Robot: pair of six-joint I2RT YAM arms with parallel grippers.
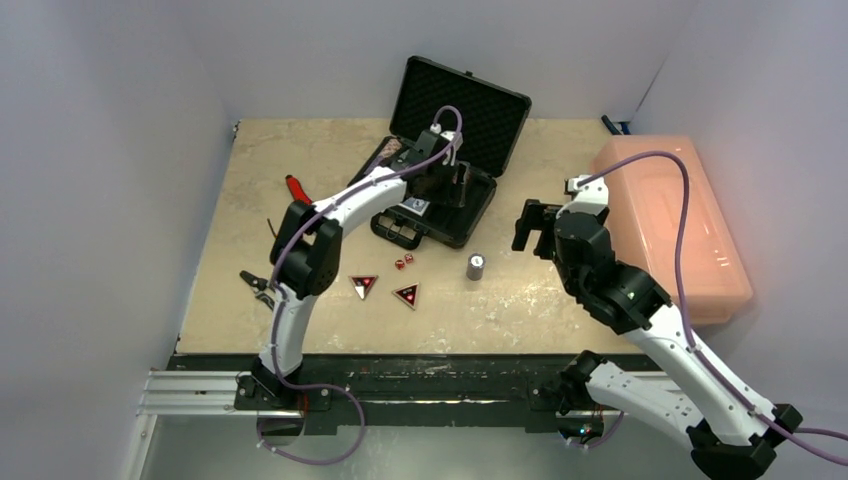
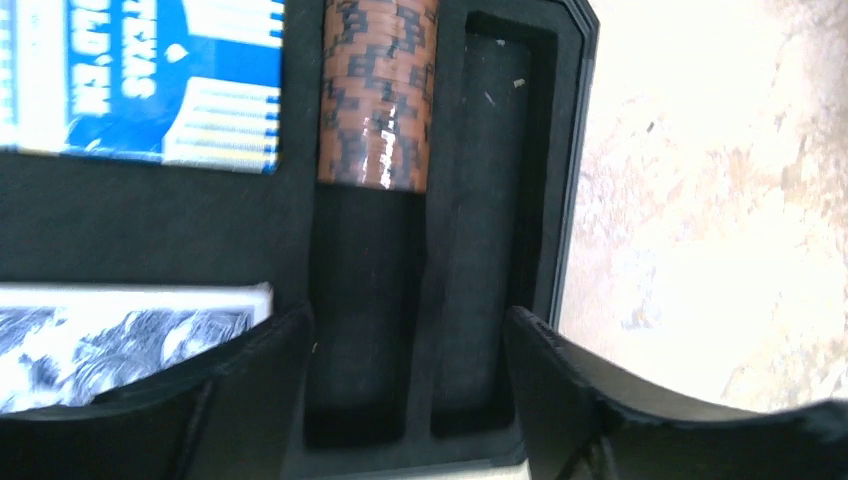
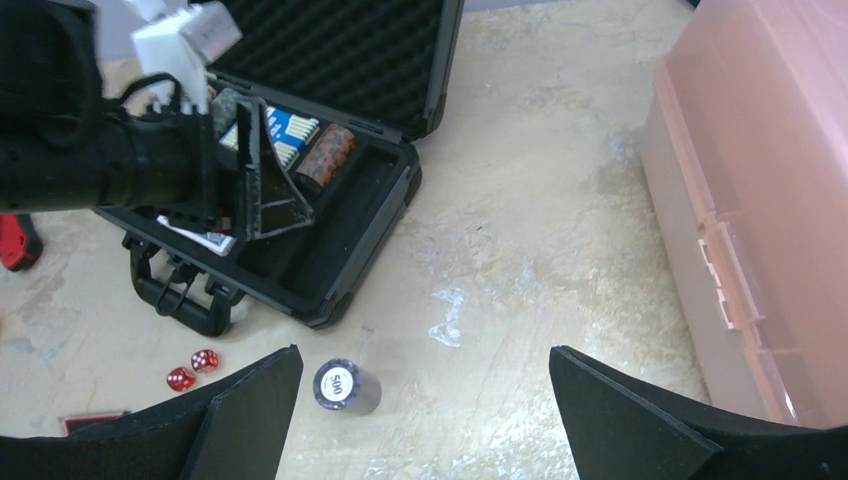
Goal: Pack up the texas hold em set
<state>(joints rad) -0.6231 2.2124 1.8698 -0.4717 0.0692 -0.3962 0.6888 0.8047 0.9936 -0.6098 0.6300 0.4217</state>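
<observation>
The left gripper point(image 2: 408, 335) hangs over the open black hard briefcase point(image 1: 480, 110) with its jaws well parted and nothing between them. Below the gap lie two foam slots. A brown-and-black poker chip stack point(image 2: 378, 95) rests in the nearer slot, beyond the fingertips and apart from them. Beside it sits a blue card deck box point(image 2: 150, 80) printed "TEXAS" and, partly cropped, what seems to be "HOLD 'EM". A black-and-white patterned deck point(image 2: 120, 340) lies by the left finger.

The right gripper point(image 3: 425, 355) is spread wide and holds nothing. A small dark chip stack marked "500" point(image 3: 345, 387) stands on the beige table point(image 3: 560, 200), just inside its left finger. Two red dice point(image 3: 193, 370) lie near the case handle.

The left arm stretches forward with its wrist bent down over the case. The right arm is folded at the elbow, hovering between the case and the pink translucent plastic bin point(image 1: 680, 230).
</observation>
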